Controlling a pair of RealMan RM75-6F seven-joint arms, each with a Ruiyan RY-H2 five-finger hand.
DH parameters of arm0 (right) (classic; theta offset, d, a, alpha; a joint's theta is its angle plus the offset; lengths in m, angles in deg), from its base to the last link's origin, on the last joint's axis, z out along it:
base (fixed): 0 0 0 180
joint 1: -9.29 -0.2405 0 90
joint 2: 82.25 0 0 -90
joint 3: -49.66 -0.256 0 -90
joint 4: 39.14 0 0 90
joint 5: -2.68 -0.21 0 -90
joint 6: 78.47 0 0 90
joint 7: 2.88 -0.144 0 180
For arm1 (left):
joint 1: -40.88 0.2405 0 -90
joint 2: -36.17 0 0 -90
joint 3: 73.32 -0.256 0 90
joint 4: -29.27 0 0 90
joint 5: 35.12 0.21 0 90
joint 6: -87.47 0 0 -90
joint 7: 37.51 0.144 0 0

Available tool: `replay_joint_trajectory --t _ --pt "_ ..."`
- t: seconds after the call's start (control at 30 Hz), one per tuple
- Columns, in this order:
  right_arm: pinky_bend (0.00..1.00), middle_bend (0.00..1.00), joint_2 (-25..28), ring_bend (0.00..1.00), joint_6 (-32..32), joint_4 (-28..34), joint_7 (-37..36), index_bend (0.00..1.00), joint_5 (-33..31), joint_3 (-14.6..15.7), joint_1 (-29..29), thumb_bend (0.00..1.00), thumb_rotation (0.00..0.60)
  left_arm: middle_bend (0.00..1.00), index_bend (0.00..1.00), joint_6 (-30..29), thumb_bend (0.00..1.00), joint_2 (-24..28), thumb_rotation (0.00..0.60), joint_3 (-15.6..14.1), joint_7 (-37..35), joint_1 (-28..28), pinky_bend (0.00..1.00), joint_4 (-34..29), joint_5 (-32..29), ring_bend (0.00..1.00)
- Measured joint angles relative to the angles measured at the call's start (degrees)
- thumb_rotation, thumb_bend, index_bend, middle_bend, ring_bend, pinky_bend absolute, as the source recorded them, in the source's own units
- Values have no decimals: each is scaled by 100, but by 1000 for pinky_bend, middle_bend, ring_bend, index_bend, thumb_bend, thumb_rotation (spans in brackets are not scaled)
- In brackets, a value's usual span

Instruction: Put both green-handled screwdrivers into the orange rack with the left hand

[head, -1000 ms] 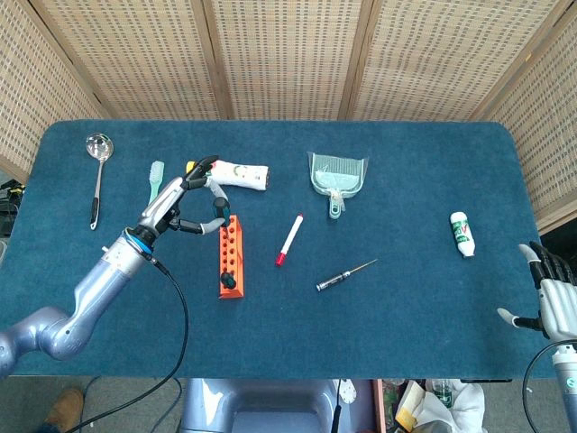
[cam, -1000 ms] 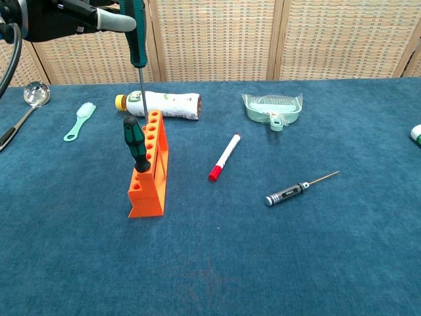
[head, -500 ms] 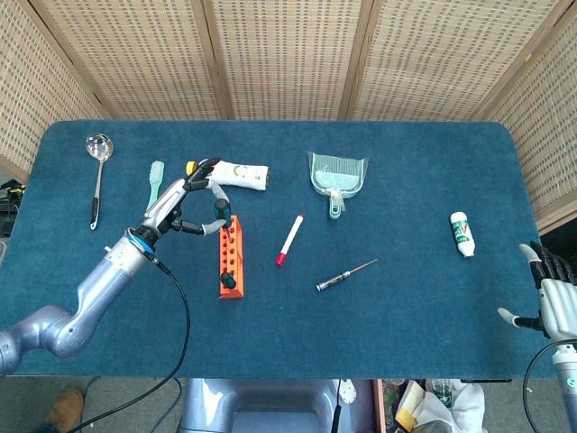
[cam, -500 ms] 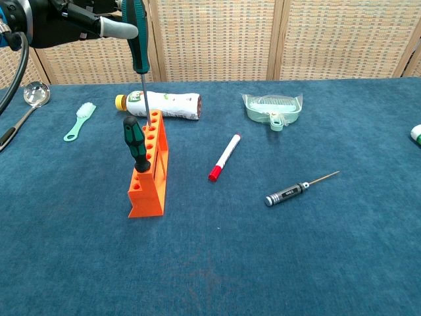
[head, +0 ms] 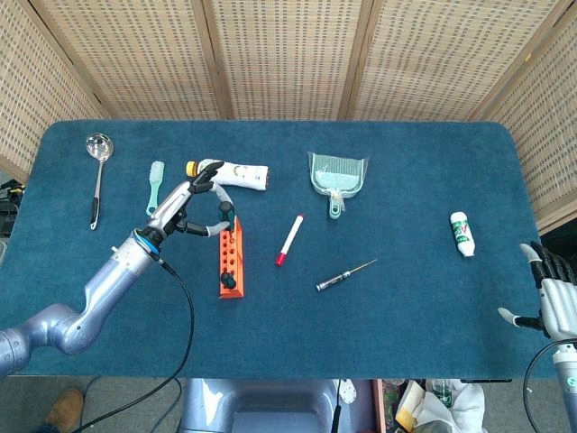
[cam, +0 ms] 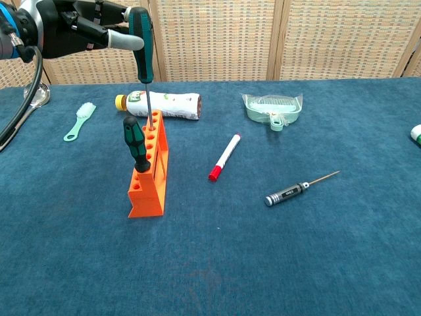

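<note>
The orange rack (cam: 150, 172) (head: 229, 257) stands left of the table's middle. One green-handled screwdriver (cam: 136, 144) stands upright in a hole near the rack's front. My left hand (cam: 79, 29) (head: 185, 206) holds the second green-handled screwdriver (cam: 142, 43) upright by its handle above the rack's far end. Its thin shaft (cam: 148, 107) reaches down into a far hole of the rack. My right hand (head: 550, 293) rests open at the table's right front edge, holding nothing.
A white bottle (cam: 161, 104) lies just behind the rack. A green brush (cam: 79, 121) and a ladle (head: 96, 171) lie to the left. A red-capped marker (cam: 224, 157), a black precision screwdriver (cam: 297, 188), a dustpan (cam: 273, 108) and a small white bottle (head: 462, 233) lie to the right.
My left hand has lowered the second screwdriver, and its tip has gone from above the rack's far end down into a hole there. The right hand has stayed put.
</note>
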Motion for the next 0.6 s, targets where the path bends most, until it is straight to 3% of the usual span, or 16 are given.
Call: replay_joint_trajectory --t 0.6 --pt "0 0 -2 0 57 -30 -29 0 -45 -12 -17 0 600 0 646 -96 459 -668 600 -441 287 37 0 726 227 0"
